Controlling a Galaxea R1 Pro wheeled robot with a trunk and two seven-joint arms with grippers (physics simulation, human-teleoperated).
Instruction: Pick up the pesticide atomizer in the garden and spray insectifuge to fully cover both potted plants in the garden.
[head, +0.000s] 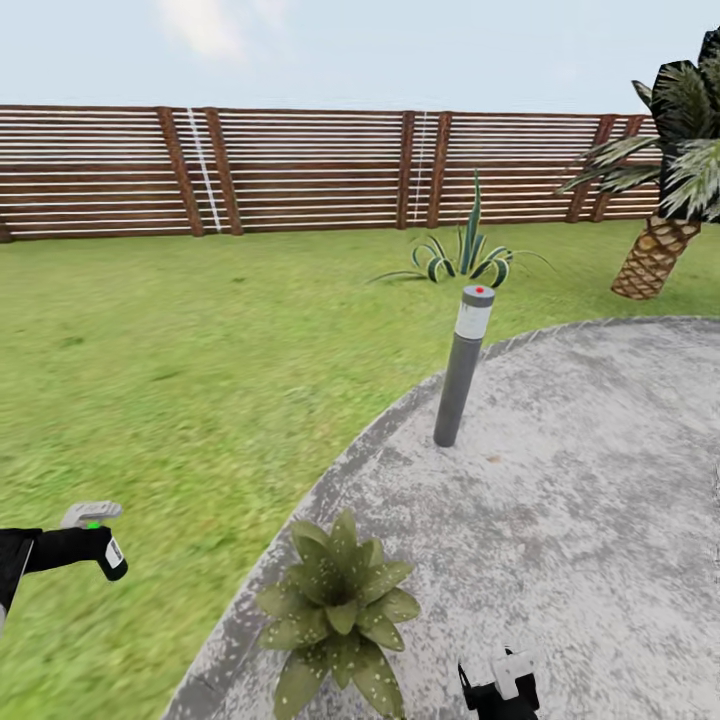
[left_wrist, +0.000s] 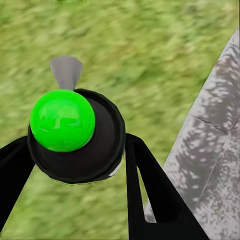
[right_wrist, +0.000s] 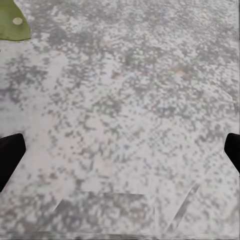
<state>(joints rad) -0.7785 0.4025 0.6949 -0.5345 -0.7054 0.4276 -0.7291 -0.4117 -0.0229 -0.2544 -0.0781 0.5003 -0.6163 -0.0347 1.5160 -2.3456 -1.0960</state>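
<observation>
Lawn (head: 200, 350), blurred green, from 9 to 12 o'clock; slatted brown fence (head: 300, 170) at 12. Round patio (head: 580, 500), speckled grey paving, at 3. Potted plant (head: 340, 610), pointed-leaf rosette, at 6 on patio edge. Grey bollard lamp (head: 462, 365) centre.

Left gripper (head: 100, 548) at 8, pinching pesticide atomizer (left_wrist: 75, 135): dark round body, glossy green top. Right gripper (head: 500, 685) at 5, fingers spread, empty.

Judgement: swing nozzle toward rosette, sweep evenly across leaves.

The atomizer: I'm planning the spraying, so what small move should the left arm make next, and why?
Probably swing the left tool, shut on the atomizer, toward the potted plant on the patio. The bottle hangs over lawn, off to the plant's side.
</observation>
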